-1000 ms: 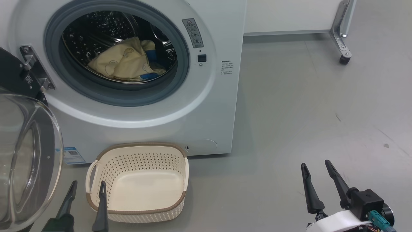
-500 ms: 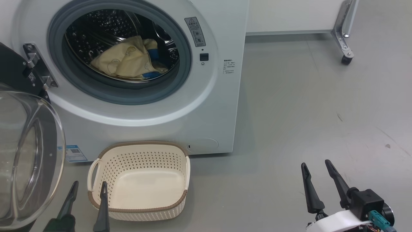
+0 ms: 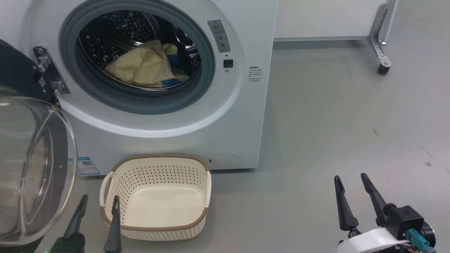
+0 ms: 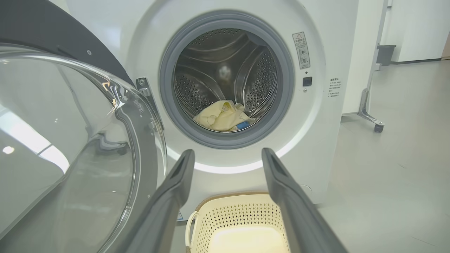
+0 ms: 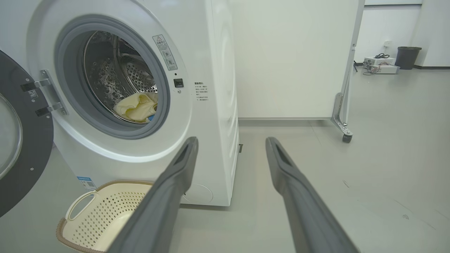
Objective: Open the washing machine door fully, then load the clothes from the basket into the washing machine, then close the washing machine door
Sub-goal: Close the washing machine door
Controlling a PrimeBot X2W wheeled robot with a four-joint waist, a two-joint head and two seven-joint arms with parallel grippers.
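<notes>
Standing on the grey floor (image 3: pixel 334 105), white washing machine (image 3: pixel 246 116), washing machine door (image 3: pixel 35 168) swung wide at its left, basket (image 3: pixel 158 156) just before it, clothes (image 3: pixel 147 68) lying in the drum (image 3: pixel 105 35), left pincer (image 3: pixel 100 198) and right pincer (image 3: pixel 351 176) both spread apart, gripping nothing

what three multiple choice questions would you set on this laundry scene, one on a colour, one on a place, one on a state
1. What colour is the rim of the basket? A brown B blue C black
2. Where does the cream-yellow garment lie? A in the basket B in the drum C on the floor
3. How does the washing machine door stand? A shut B taken off C swung open

Answers: 1 A, a brown woven-look band runs round its top; 2 B, it rests on the perforated steel, and the basket holds nothing; 3 C, it stands out at the left, clear of the opening.
</notes>
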